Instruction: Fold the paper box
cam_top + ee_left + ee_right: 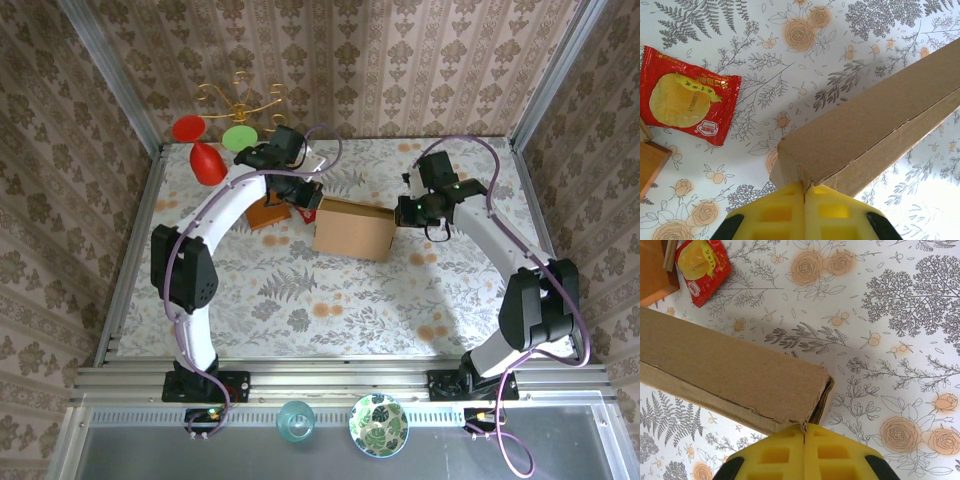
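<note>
The paper box (352,229) is a plain brown cardboard shape held above the flowered table between both arms. My left gripper (305,203) pinches its left corner; in the left wrist view the yellow fingers (770,215) are shut on the paper box (865,135) at a corner edge. My right gripper (403,213) holds the opposite end; in the right wrist view its yellow fingers (835,452) are shut on the corner of the paper box (725,365), whose end flap gapes slightly.
A red-yellow packet (682,97) lies on the table left of the box, next to an orange-brown wooden board (268,211). A gold stand with red and green discs (215,130) stands at the back left. A glass (296,420) and patterned bowl (378,424) sit near the front rail.
</note>
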Controlling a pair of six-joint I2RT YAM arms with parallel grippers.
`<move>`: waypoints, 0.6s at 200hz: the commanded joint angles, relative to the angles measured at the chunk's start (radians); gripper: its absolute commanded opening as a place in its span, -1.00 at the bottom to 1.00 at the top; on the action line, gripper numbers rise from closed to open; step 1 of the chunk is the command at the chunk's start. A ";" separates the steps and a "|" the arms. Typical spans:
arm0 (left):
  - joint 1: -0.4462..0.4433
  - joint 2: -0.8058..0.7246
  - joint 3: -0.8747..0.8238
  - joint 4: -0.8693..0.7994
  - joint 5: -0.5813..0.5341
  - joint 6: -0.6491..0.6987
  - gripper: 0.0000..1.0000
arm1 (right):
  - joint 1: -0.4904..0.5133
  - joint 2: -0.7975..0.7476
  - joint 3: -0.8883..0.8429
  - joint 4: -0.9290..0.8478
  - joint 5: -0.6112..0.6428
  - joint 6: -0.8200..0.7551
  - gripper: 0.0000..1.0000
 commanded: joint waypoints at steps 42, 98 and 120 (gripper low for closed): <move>-0.048 -0.055 -0.111 0.117 0.019 -0.038 -0.87 | 0.014 -0.053 -0.064 0.078 0.017 0.090 -0.91; -0.058 -0.087 -0.129 0.132 0.005 -0.042 -0.87 | 0.013 -0.068 -0.079 0.090 0.044 0.131 -0.80; -0.062 -0.095 -0.127 0.131 0.002 -0.044 -0.87 | 0.013 -0.074 -0.073 0.086 0.055 0.132 -0.79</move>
